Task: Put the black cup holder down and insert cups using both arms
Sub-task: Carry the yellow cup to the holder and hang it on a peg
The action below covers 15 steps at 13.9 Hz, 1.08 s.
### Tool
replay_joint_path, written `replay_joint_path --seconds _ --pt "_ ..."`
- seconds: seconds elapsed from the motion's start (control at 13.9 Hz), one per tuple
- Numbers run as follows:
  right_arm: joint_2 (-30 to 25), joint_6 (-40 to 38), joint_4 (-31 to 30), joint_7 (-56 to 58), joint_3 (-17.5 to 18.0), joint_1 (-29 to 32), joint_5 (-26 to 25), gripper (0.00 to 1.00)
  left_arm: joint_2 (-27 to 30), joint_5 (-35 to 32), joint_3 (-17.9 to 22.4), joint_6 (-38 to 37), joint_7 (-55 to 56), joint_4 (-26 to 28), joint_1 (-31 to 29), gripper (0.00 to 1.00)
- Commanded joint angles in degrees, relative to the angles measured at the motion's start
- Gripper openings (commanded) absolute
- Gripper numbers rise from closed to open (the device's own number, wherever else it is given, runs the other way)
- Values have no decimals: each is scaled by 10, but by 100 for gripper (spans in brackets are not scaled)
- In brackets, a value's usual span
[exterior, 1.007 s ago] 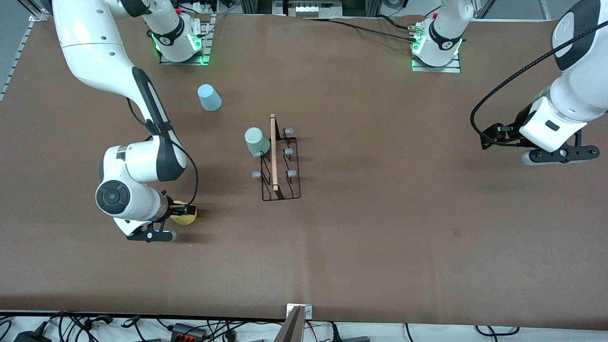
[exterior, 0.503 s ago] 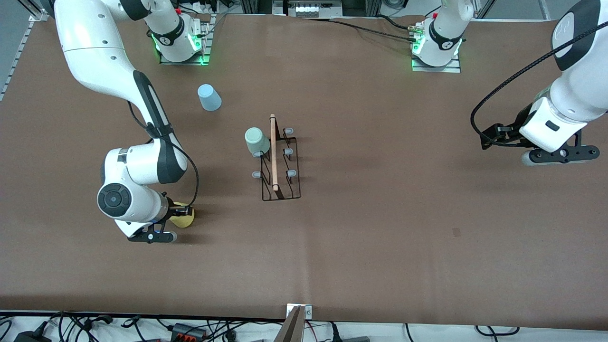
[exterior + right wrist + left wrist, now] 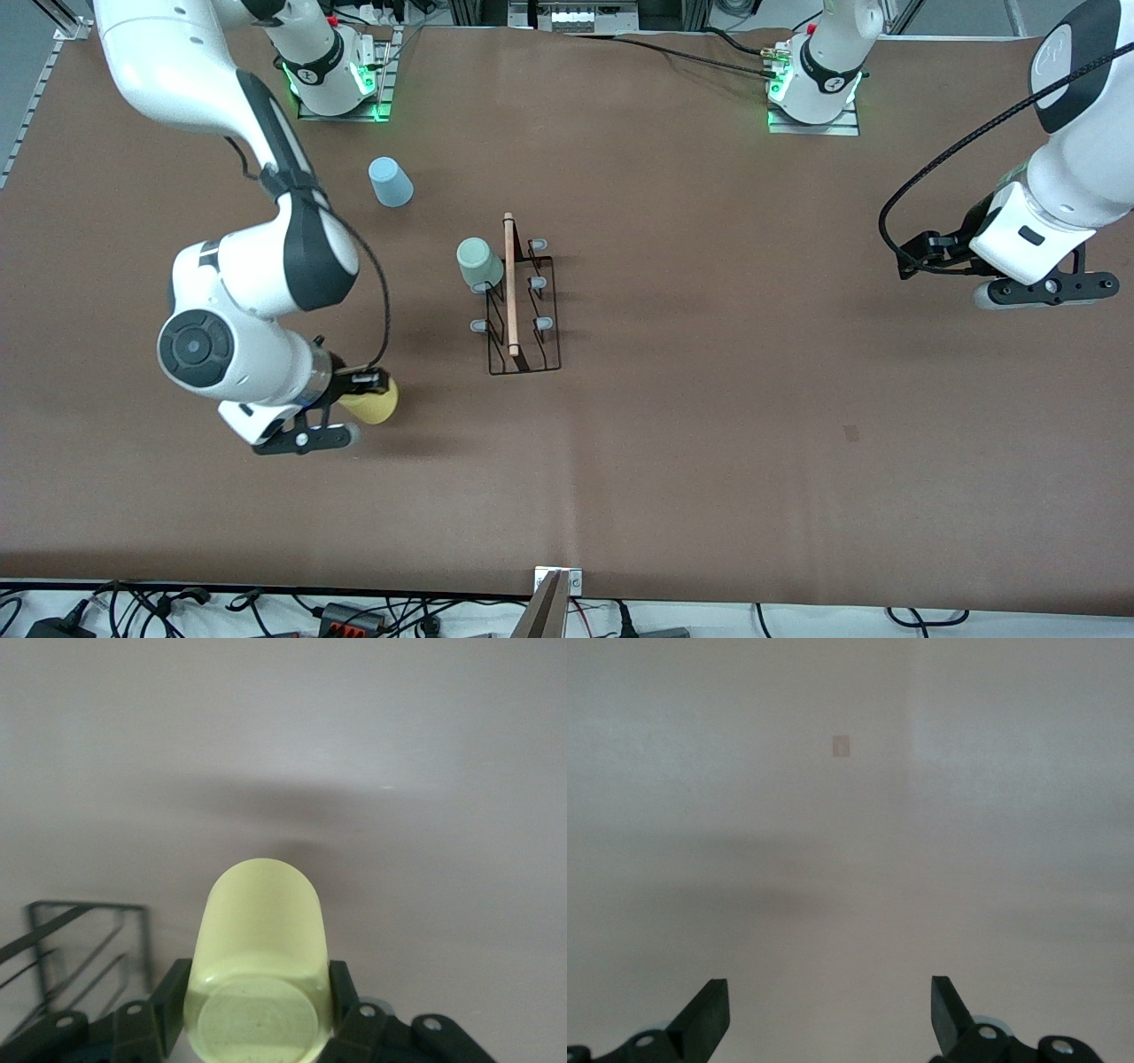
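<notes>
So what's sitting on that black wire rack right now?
One pale green cup sits upside down on a peg of the black rack; the peg under it is covered. The other five pegs are bare. The right gripper holds the yellow cup.

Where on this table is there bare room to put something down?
Widest bare stretch: between the rack and the waiting left claw. Crowded at the right arm's end: blue cup, green cup on the rack, right claw holding the yellow cup.
</notes>
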<state>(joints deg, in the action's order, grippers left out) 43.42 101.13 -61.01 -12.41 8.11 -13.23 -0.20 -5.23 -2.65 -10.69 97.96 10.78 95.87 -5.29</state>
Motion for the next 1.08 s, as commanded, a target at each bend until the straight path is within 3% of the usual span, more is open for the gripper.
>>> replay_joint_path --seconds 0.0,0.22,1.01 --pt "-4 -21 7 -46 40 2 -1 30 -7 10 1 -12 -15 -16 -2 100" --pt "-4 -51 7 -100 73 -7 -1 30 -7 10 1 -12 -15 -16 -2 100" --pt "3 -52 -10 -161 73 -60 -6 30 -7 10 1 -12 -15 -16 -2 100"
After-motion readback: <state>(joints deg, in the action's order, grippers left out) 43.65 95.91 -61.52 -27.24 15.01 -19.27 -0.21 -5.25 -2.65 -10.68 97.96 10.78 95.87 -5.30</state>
